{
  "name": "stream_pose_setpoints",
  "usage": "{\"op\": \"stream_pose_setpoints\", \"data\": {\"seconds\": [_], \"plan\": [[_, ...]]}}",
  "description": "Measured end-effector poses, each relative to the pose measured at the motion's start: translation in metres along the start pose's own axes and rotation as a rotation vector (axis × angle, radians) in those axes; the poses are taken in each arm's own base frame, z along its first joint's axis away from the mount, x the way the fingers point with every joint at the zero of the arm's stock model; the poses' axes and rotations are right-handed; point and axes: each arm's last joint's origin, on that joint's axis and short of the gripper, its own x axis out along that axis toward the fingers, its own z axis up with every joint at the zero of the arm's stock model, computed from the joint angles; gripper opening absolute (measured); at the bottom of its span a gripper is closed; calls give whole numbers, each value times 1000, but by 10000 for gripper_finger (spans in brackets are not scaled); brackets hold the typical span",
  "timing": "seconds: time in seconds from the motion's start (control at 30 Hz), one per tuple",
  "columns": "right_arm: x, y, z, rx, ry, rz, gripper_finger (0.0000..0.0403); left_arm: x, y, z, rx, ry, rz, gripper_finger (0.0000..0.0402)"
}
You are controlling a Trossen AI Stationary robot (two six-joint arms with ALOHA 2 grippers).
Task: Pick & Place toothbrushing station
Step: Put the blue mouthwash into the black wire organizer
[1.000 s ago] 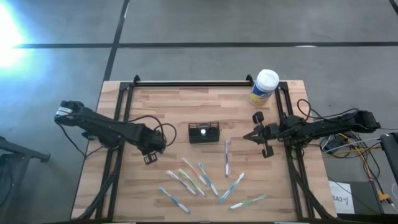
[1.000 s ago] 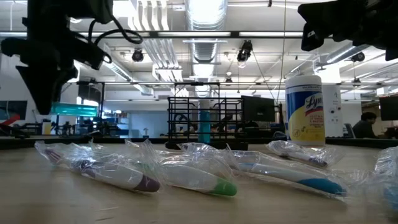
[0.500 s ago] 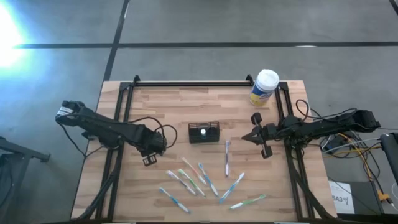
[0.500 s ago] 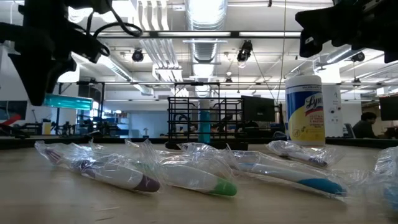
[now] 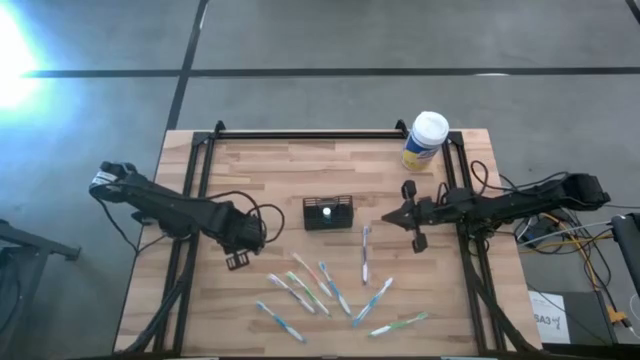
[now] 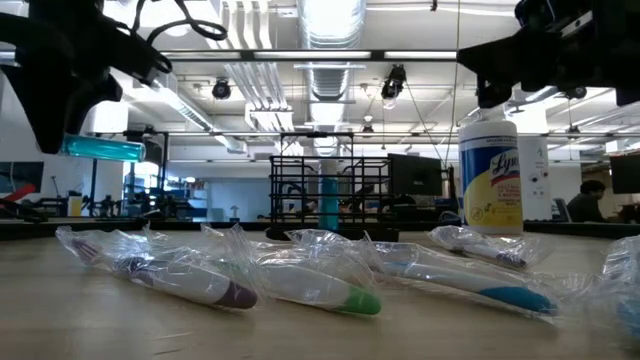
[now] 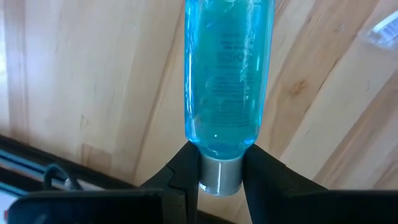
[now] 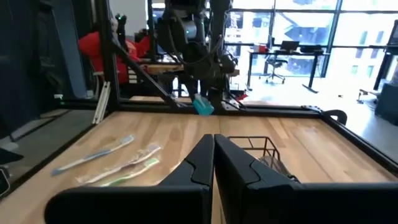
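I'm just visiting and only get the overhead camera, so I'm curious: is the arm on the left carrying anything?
Observer: Yes. Its wrist camera shows the left gripper clamped on the silver cap of a clear blue tube.
Operator: And the arm on the right?
Observer: The right gripper is shut with nothing in it, and it points across the table toward the black toothbrushing station.
Operator: Are those toothbrushes bare?
Observer: No. The table-level camera shows the toothbrushes in crinkly clear plastic wrap.
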Motion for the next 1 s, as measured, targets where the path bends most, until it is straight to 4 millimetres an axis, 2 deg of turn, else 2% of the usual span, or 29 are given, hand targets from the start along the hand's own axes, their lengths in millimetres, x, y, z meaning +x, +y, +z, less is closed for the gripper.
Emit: {"op": "stream_pose_setpoints", "data": {"seconds": [0.2, 0.4, 0.57, 0.7, 1.0], "plan": [[8, -1, 4, 2, 9, -24, 8, -16, -4, 3, 57, -21, 73, 91], [17, -3, 10, 17, 20, -89, 8, -53, -14, 15, 216, -85, 253, 91], [28, -5, 18, 22, 17, -135, 16, -81, -31, 36, 352, -189, 327, 91], [39, -5, 26, 19, 56, -135, 50, -93, -46, 55, 432, -242, 374, 91], [64, -6, 43, -54, 157, -133, 165, -105, -68, 84, 528, -315, 456, 91]]}}
